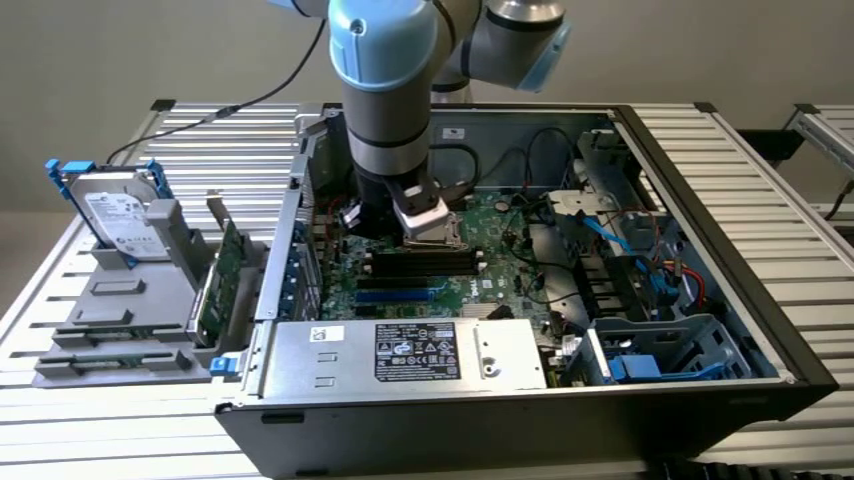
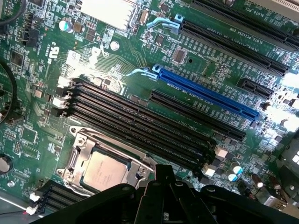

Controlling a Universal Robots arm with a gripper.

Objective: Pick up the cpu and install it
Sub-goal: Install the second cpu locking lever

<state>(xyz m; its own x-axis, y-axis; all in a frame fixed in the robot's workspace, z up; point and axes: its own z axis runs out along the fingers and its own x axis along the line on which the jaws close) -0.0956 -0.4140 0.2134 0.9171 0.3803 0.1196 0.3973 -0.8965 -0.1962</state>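
The cpu [image 2: 103,171] lay flat inside its metal socket frame [image 2: 79,154] on the green motherboard [image 2: 42,93], silvery top plate up, just at the claw's black housing. The claw [image 1: 424,222] was clenched shut on nothing; it hung low inside the open computer case [image 1: 721,330], directly over the socket area. In the wrist view four black memory slots [image 2: 140,121] ran right alongside the socket frame, with a long blue expansion slot [image 2: 205,95] and further black slots beyond them. In the exterior view a silver power supply with a black label [image 1: 407,352] sat at 6 o'clock from the claw, blue cables [image 1: 617,235] and a blue-trimmed drive cage [image 1: 667,350] crowded the 3 to 4 o'clock side, and the case wall stood close at 9 o'clock. Farther toward 9 o'clock, outside the case, a hard drive [image 1: 118,215] with blue brackets stood tilted in a grey holder [image 1: 127,300]. Everything rested on a table [image 1: 801,260] of pale metal slats, before a plain grey wall.
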